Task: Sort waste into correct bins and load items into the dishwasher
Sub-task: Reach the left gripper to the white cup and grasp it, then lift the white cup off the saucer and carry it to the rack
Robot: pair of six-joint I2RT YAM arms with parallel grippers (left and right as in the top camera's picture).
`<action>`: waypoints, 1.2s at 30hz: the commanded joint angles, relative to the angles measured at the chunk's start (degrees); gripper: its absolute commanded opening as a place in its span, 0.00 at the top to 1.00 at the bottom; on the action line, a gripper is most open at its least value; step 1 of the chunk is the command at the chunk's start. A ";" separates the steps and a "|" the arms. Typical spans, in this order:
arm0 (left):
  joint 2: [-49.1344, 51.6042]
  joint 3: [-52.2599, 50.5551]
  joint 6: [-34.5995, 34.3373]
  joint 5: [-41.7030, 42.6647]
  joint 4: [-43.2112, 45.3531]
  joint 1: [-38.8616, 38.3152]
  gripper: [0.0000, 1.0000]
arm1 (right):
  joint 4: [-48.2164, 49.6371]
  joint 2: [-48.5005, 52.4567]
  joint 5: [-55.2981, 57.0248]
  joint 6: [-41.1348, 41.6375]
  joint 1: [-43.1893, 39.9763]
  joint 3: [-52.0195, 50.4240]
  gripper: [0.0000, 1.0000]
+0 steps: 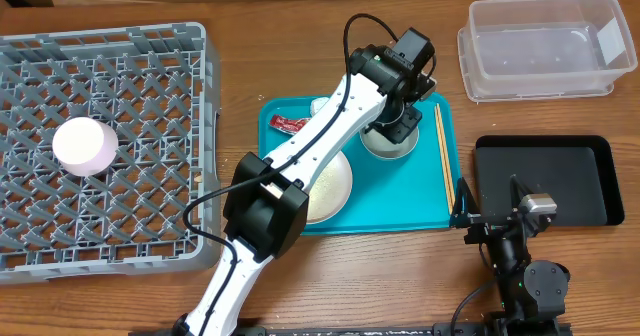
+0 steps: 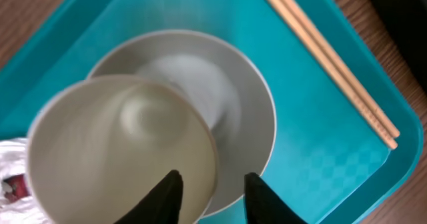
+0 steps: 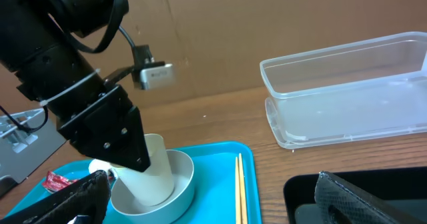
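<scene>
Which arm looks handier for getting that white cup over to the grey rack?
Left. Its gripper already straddles the cup's rim over the bowl, and the rack lies on its side. The right gripper sits by the black tray, away from it.

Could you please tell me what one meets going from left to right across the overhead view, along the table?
Grey dish rack holding a white-pinkish bowl → red wrapper on the teal tray → large white plate → chopsticks → black tray.
</scene>
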 commanded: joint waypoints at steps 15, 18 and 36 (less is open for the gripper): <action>-0.63 22.56 -6.43 2.03 -6.38 1.77 0.96 | 0.33 -0.63 0.31 0.20 -0.33 -0.59 0.00; -2.58 29.49 -7.48 5.33 -8.24 3.48 0.96 | 0.33 -0.63 0.31 0.20 -0.33 -0.59 0.00; -18.36 32.85 -19.91 17.42 -27.30 50.16 0.96 | 0.33 -0.63 0.31 0.20 -0.33 -0.59 0.00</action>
